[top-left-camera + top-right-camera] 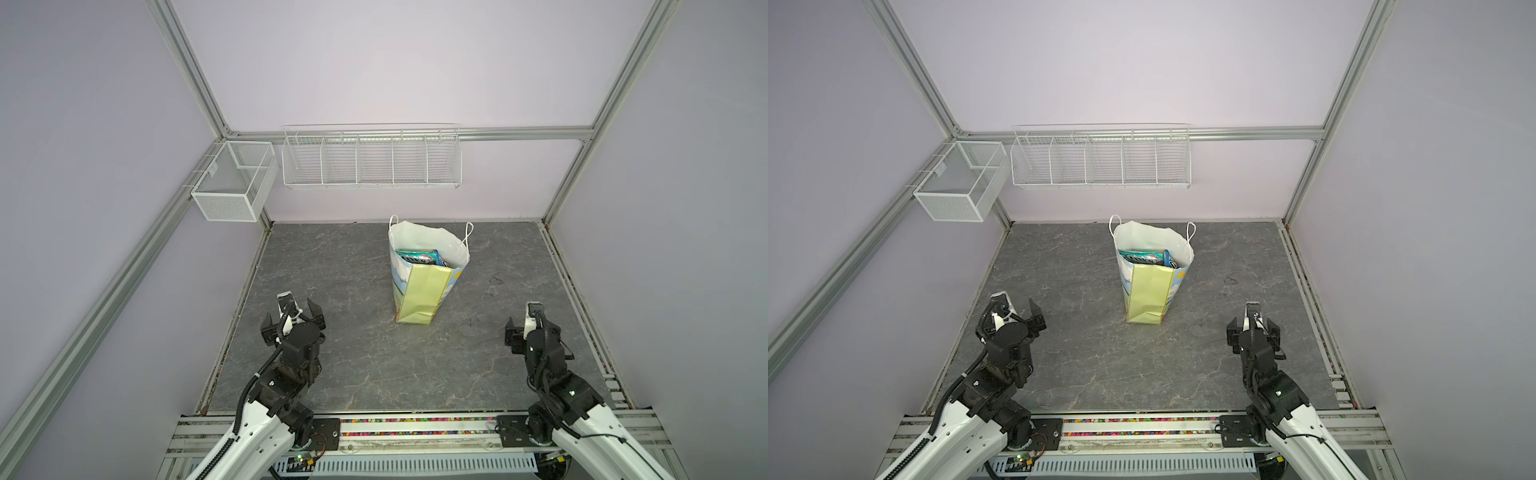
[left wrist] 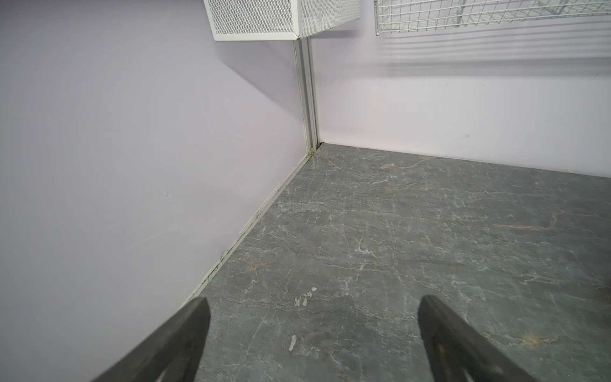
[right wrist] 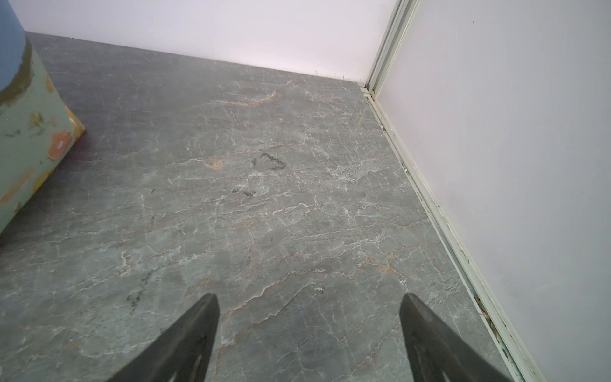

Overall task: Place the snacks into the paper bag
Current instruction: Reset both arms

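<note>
The paper bag (image 1: pixel 422 291) (image 1: pixel 1148 297) stands upright and open near the middle of the grey table, its yellow-green side panel facing me. Snacks (image 1: pixel 417 257) (image 1: pixel 1144 257) lie inside it; teal and blue packets show at the mouth, the rest are hidden. A lower corner of the bag (image 3: pixel 29 132) shows in the right wrist view. My left gripper (image 1: pixel 293 320) (image 1: pixel 1011 320) (image 2: pixel 314 302) is open over bare table near the left wall, nothing between its fingers. My right gripper (image 1: pixel 534 328) (image 1: pixel 1254 332) (image 3: pixel 309 297) is open and empty near the right wall. Both are well clear of the bag.
A white mesh basket (image 1: pixel 232 187) (image 2: pixel 258 16) hangs in the back left corner. A long white wire rack (image 1: pixel 370 162) (image 2: pixel 496 13) with several compartments hangs on the back wall. Lilac walls close in the grey marbled table (image 1: pixel 353 365) on three sides.
</note>
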